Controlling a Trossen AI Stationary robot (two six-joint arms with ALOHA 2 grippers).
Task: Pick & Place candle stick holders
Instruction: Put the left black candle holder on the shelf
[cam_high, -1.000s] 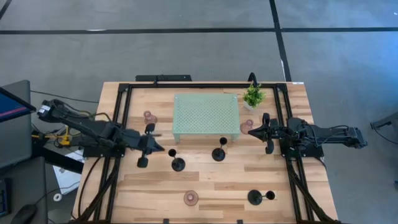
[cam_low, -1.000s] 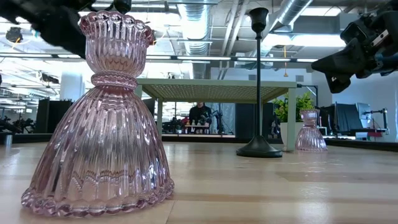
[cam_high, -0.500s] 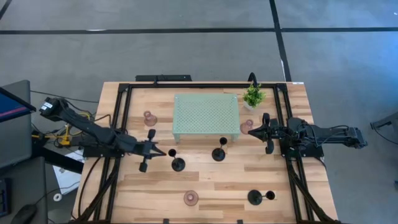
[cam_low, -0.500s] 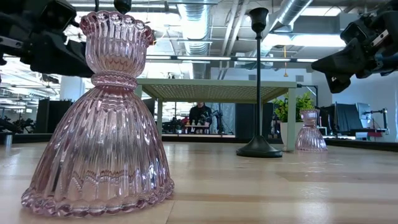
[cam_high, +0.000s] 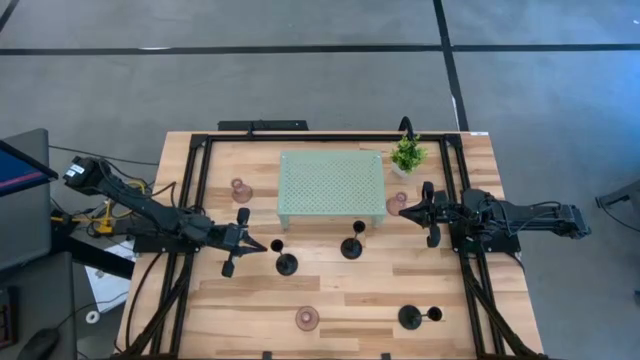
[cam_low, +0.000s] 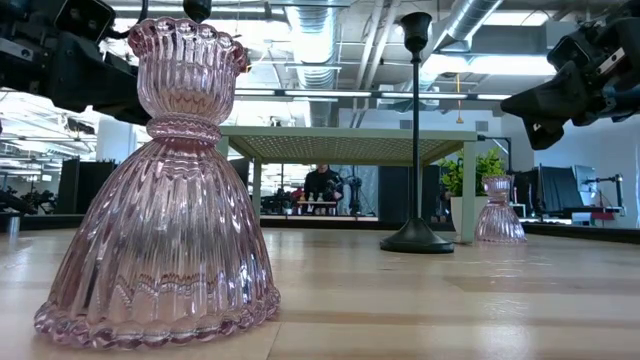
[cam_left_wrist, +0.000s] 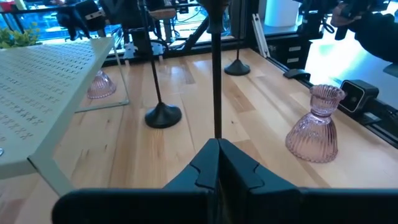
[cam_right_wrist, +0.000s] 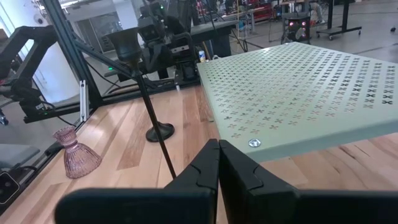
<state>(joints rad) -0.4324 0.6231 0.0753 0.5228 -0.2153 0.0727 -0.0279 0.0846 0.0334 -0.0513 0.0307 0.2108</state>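
Three black holders stand on their disc bases: one just right of my left gripper, one near the tray's front edge, one at the near right. Three pink glass holders stand at the left, at the tray's right and near the front edge. My left gripper is shut and empty, and a black stem rises straight ahead of it. My right gripper is shut and empty beside the right pink holder, held above the table.
The pale green perforated tray stands on legs at the table's far middle. A small green potted plant stands at its far right corner. A black frame runs along the table's left, right and far sides. Bare wood lies at the near middle.
My left gripper has come down and gone a little toward the table's near edge, staying just left of the black holder. Nothing on the table has moved.
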